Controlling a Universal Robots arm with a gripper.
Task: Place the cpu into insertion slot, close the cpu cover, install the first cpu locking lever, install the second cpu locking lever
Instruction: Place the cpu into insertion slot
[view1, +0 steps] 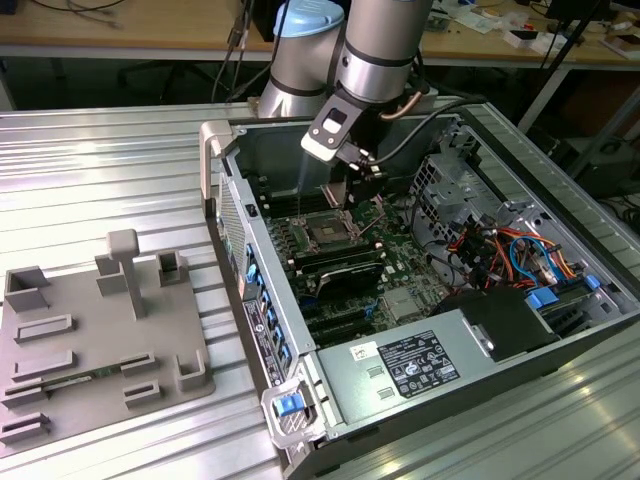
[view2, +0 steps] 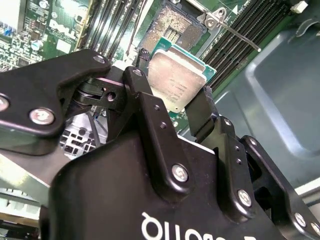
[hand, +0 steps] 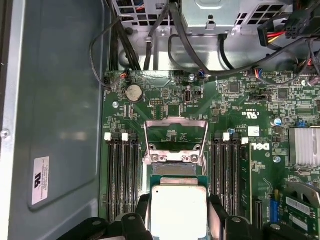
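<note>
Two black fingers (view2: 145, 95) of the claw (view2: 176, 82) pinch the cpu (view2: 175, 75) by opposite edges. The jaws are closed only as far as the chip's width allows. The chip's silver-grey top faces the wrist cameras, with its thin green rim showing around it.

Just past the fingertips lies the insertion slot (view2: 175, 27), its dark bed bare and the chip not seated in it. In the first wrist view the cpu (hand: 178, 212) sits between the fingers, with the slot (hand: 175, 170) directly ahead of it. Beyond the slot, on the side away from the claw, the cpu cover (hand: 176, 121) stands swung up on its hinge.

A thin metal lever (view2: 237, 37) juts out beside the slot, free of any catch. Long black memory slots (hand: 122, 175) run along both flanks of the claw.

In the exterior view the arm (view1: 380, 50) reaches down into the open computer case (view1: 230, 200). Well apart from the claw, a grey fixture tray (view1: 100, 330) rests on the ribbed metal surface (view1: 100, 160).
</note>
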